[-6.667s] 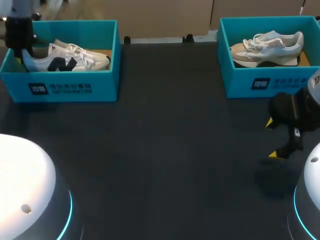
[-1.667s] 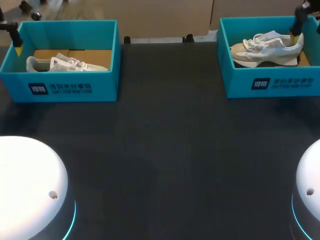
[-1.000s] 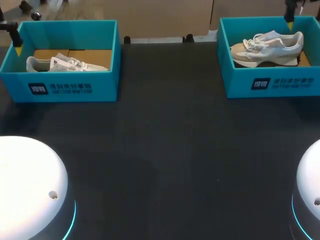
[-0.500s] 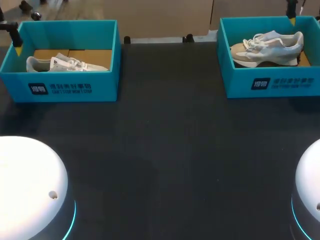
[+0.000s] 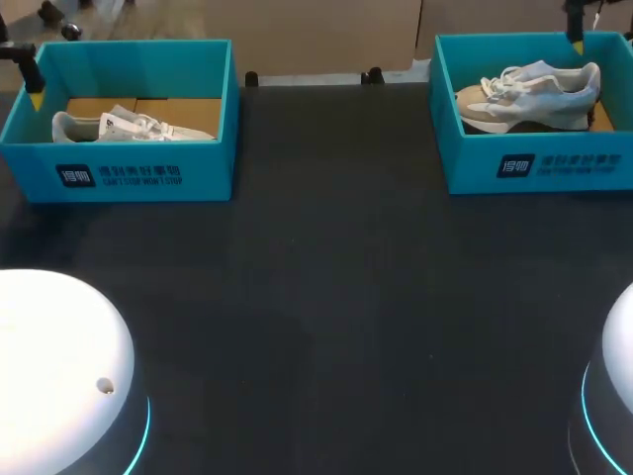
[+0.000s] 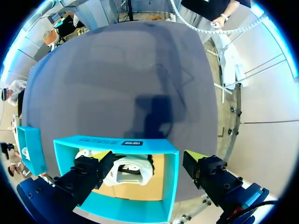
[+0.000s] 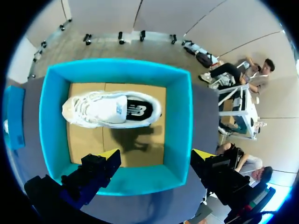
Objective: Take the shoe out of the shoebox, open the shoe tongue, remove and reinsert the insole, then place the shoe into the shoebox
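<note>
A white shoe with dark markings (image 5: 129, 125) lies in the left teal shoebox (image 5: 138, 176). In the right teal shoebox (image 5: 534, 163) lies a grey and beige shoe (image 5: 529, 94). My left gripper (image 6: 148, 161) hangs open above the left box's end, with the shoe's heel (image 6: 131, 169) below it; one yellow fingertip (image 5: 37, 99) shows at that box's far left corner. High over the right box my right gripper (image 7: 156, 156) stands open, the shoe (image 7: 112, 109) lying ahead of its fingers. Its yellow fingertip (image 5: 577, 42) shows at the box's back wall. Neither gripper touches anything.
The two boxes stand at the back left and back right of the dark table (image 5: 326, 297). My arms' white bases (image 5: 54, 376) sit at the front corners. Each wrist view catches the other box at its side (image 6: 30, 149) (image 7: 11, 116).
Several seconds ago the left gripper was down at the shoe in the left box and the right gripper hung low at the front right. In the last second only the right arm has visibly moved.
</note>
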Robot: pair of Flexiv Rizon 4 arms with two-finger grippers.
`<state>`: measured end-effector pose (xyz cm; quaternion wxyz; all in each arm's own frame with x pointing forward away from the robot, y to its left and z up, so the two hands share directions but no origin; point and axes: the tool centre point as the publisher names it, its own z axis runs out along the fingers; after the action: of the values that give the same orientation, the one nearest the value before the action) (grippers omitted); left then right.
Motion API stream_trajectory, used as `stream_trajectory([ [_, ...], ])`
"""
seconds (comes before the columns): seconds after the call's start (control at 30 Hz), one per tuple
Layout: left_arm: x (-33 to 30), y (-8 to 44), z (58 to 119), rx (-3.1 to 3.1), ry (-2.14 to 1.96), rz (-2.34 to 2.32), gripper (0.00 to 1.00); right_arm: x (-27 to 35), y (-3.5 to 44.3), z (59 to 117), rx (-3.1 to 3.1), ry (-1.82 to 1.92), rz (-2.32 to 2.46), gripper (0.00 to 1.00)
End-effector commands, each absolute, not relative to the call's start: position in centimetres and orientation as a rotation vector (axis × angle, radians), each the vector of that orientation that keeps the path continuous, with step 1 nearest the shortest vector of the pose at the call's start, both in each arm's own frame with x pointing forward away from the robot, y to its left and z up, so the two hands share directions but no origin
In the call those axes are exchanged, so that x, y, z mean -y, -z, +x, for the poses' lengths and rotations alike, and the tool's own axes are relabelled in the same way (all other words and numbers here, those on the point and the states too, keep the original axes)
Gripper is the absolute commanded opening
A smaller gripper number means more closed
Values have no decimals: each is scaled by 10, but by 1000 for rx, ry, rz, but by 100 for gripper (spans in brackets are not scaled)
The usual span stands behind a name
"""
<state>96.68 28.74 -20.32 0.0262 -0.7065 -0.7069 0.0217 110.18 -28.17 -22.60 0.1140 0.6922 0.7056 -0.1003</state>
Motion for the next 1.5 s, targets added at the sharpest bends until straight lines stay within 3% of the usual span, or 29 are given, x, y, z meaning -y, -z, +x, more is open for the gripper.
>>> stream_trajectory([
  [0.03,-288,203,967,2183,-65,-2183,100,284,239,1120,-2085,331,2055,100],
  [0.33,-288,203,967,2183,-65,-2183,100,284,239,1120,-2085,331,2055,100],
  [0.67,-288,203,967,2183,-65,-2183,100,290,298,1150,-2089,320,2113,100],
  [1.27,-288,203,967,2183,-65,-2183,100,322,325,1169,-2043,330,2131,100],
  [1.33,-288,203,967,2183,-65,-2183,100,323,329,1171,-2043,331,2134,89],
  [1.5,-288,203,967,2183,-65,-2183,100,323,338,1174,-2058,325,2141,76],
])
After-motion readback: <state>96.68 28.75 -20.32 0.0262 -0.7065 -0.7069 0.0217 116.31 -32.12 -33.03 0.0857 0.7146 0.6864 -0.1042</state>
